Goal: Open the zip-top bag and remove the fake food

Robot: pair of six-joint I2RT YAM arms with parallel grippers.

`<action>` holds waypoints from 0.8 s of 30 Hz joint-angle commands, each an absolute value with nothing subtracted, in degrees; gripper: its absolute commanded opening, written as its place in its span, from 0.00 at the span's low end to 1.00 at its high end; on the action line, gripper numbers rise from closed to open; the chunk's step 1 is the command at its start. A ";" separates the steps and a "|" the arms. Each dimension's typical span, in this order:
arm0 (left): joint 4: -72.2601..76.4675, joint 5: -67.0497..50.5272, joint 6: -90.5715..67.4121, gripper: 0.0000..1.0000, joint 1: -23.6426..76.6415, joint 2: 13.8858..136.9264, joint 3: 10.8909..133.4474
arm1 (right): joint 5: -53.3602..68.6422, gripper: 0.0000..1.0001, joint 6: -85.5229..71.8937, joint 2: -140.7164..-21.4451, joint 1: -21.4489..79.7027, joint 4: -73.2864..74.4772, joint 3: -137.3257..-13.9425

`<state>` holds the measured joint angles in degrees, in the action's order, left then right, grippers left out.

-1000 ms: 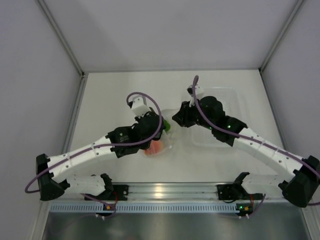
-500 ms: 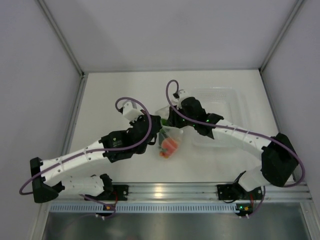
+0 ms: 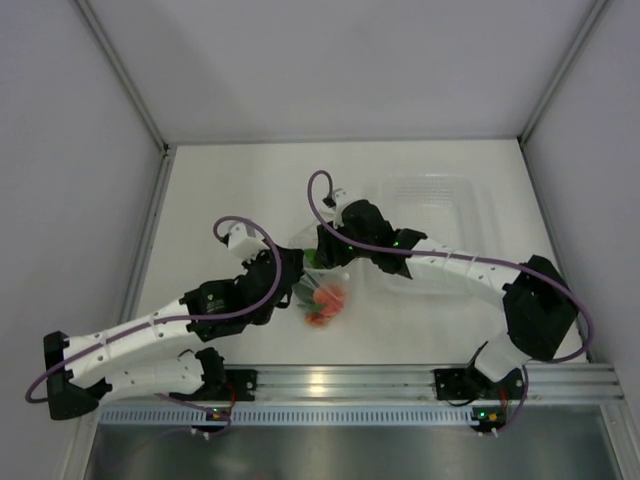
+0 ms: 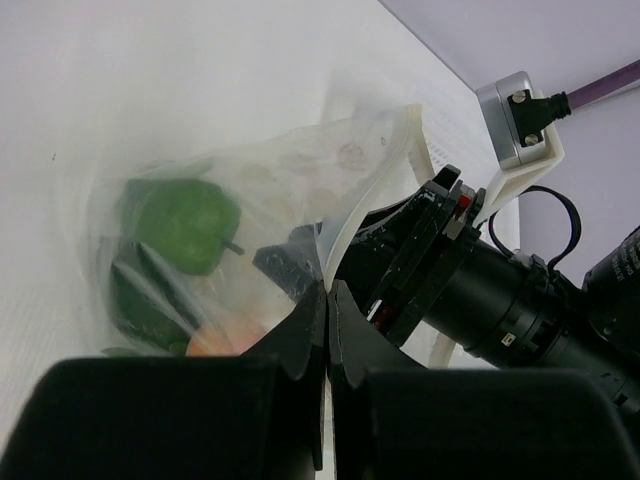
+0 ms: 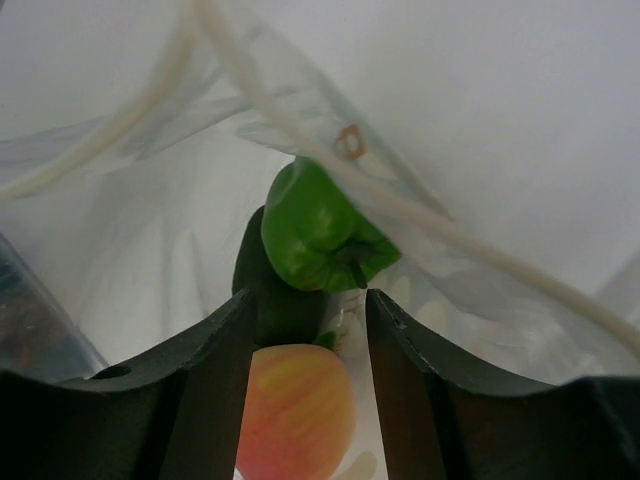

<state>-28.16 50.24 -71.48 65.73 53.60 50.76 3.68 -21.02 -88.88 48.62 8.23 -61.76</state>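
1. Left end effector: its fingers are pressed together. One lip of the zip-top bag runs down into the closed tips, so I judge it is pinching the film there.
2. Right end effector: its fingers are spread with nothing between the pads. They point into the bag's open mouth, and the other lip arches across above them.
3. The bag lies on the bench between the two end effectors, just left of the clear tray.
4. The fake food is inside the bag, none of it out yet.
   - The green pepper sits closest, just ahead of the right fingers.
   - The avocado lies just behind it.
   - The peach is further down the bag and touches the avocado.
5. Key relation: the toys lie straight ahead of the right end effector along its reach, stacked one behind another down the bag's length. The left end effector is off to the side on the rim.
6. The right arm is therefore the nearer and better lined up to pick. The green pepper looks like the first thing to close on, while the left holds the mouth open.
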 commanded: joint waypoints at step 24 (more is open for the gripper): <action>-27.07 52.82 -74.09 0.00 65.83 48.78 42.89 | -14.50 0.77 -36.13 -104.67 56.07 -5.89 -64.42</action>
<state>-28.21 51.09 -73.25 65.73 50.02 43.31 -10.98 -35.73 -102.39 55.42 -3.44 -61.65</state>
